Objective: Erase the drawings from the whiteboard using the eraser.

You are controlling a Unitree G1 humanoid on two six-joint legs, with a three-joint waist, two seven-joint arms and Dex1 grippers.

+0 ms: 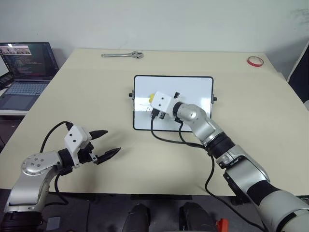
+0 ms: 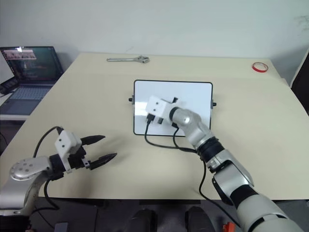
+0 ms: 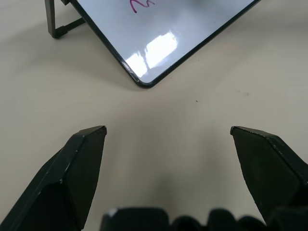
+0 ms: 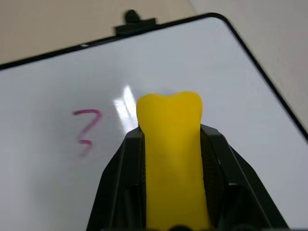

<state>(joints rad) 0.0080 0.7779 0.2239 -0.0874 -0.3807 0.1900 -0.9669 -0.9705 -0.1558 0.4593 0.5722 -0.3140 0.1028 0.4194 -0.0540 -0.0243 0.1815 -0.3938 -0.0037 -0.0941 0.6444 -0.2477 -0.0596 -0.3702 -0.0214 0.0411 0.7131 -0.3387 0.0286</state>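
Yellow eraser (image 4: 171, 159) (pinched inward) over glossy whiteboard (image 4: 57, 192).

Laptop (image 1: 26, 72) cut off by the head views' left edge. Most of the eraser (image 4: 172, 159) hidden between the right gripper (image 4: 172, 144) fingers, black base unseen. Whiteboard (image 3: 163, 33) cropped in both wrist views. Drawings (image 1: 145, 107) too small to read, partly hidden behind the wrist.

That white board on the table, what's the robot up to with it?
The right gripper is shut on a yellow eraser block and holds it over the glossy black-framed whiteboard, beside a red marker squiggle not yet wiped. The left gripper hangs open over the beige table, off the board's near corner, holding nothing.
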